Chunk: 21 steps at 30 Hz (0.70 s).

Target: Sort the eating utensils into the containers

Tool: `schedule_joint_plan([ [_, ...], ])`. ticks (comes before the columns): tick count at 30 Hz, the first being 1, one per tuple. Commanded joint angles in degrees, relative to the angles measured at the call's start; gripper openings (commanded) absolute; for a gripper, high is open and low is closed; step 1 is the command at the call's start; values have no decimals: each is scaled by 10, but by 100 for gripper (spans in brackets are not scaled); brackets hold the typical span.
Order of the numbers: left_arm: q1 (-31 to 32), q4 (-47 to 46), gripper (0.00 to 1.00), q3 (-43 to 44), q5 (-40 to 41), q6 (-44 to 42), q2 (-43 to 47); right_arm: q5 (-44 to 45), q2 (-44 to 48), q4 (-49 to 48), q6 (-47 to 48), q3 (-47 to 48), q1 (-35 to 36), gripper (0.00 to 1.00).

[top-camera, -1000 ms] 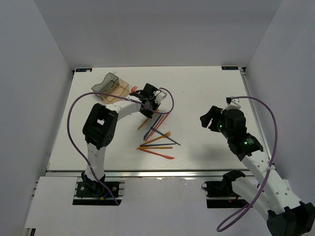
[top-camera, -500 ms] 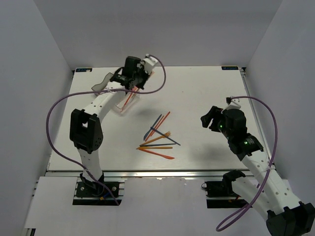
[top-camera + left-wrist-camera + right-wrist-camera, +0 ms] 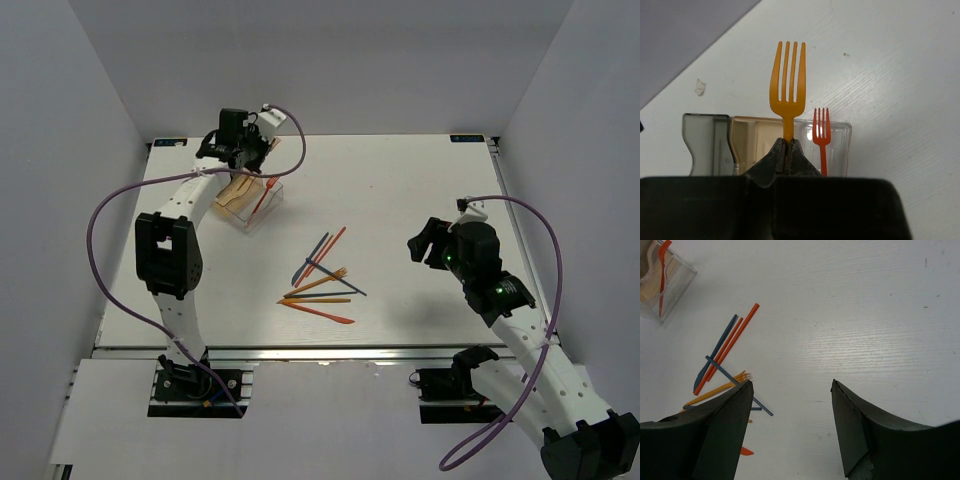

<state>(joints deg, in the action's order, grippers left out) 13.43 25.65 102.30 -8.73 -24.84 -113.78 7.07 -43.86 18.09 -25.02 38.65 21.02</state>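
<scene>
Utensils (image 3: pixel 322 280): bulk loose in pile, well apart from bins (image 3: pixel 705 142), unsorted. My right gripper (image 3: pixel 792 390): jaws apart, empty, beyond pile from bins. My left gripper (image 3: pixel 788 149): clamped on orange fork (image 3: pixel 788 85), above bins. Red fork (image 3: pixel 822 137) already in clear bin (image 3: pixel 840 145). Judgement: early, most left.

A white, faintly grained table (image 3: pixel 420 180) stands between plain pale grey walls (image 3: pixel 320 60) on three sides. A metal rail (image 3: pixel 330 352) runs along its near edge. Light is even.
</scene>
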Motion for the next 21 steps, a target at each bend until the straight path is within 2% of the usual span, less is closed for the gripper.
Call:
schedule_joint_plan([
  [1,-4,-26,0,-30,-45,-12,13,-8,2,-12,11,5,-3,69],
  [17,-21,-124,0,-166,-37,-12,25,-15,-15,-29,15,1,-3,69],
  [21,-24,-126,5,-173,-35,-13,27,-17,-17,-29,16,4,-4,70],
])
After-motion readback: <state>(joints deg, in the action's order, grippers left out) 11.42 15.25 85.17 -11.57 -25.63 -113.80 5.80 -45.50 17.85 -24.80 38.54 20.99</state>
